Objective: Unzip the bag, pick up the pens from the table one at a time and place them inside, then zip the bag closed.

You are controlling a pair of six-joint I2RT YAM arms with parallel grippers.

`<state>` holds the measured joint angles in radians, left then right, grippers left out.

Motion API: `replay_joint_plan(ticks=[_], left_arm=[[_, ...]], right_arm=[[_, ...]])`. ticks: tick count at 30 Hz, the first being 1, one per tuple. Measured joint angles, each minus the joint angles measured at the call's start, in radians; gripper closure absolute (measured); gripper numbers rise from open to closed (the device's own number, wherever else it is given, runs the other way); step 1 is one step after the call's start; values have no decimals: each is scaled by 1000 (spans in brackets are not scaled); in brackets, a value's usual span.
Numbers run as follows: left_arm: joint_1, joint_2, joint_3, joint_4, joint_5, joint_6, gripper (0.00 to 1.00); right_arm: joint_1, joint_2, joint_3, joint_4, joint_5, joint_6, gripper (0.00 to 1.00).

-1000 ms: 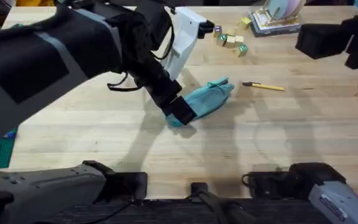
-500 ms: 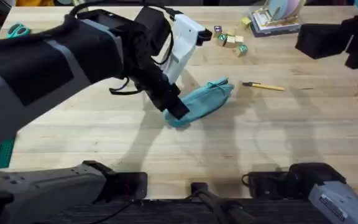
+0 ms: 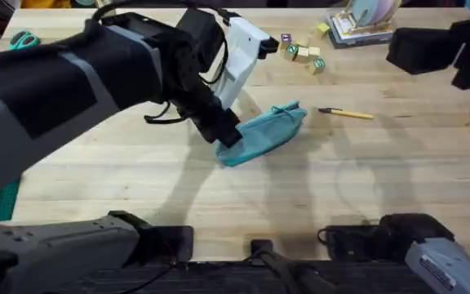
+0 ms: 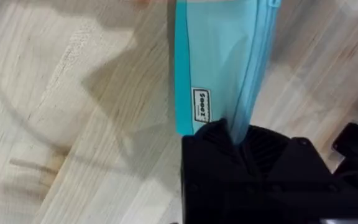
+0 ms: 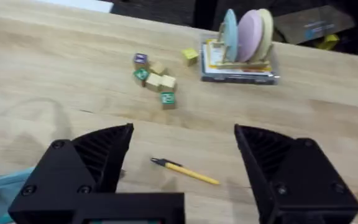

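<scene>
Pinching the bag's (image 3: 263, 133) near end in my left claw (image 3: 228, 139), right claw (image 5: 182, 177) gaping idle; zip seemingly shut, pen (image 3: 346, 113) waiting on the desk (image 3: 341, 184)

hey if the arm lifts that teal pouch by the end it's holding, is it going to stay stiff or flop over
It will probably flop. The bag looks like thin soft fabric, already creased and bunched at its far end. It lies flat and looks empty, so it is likely light. The left hand pinches only its near end, so the free length would likely sag and swing.
</scene>
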<state>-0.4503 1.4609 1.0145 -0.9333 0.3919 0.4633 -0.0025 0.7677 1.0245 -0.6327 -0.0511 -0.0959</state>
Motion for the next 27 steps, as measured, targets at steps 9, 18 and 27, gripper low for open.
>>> replay_joint_plan(ticks=[9, 18, 27], left_arm=[[0, 0, 0, 2, 0, 0, 956], [0, 0, 0, 2, 0, 0, 956], [0, 0, 0, -1, 0, 0, 957]], right_arm=[[0, 0, 0, 40, -179, 48, 5], [0, 39, 2, 72, -355, 59, 5], [62, 180, 4, 78, -433, 66, 6]])
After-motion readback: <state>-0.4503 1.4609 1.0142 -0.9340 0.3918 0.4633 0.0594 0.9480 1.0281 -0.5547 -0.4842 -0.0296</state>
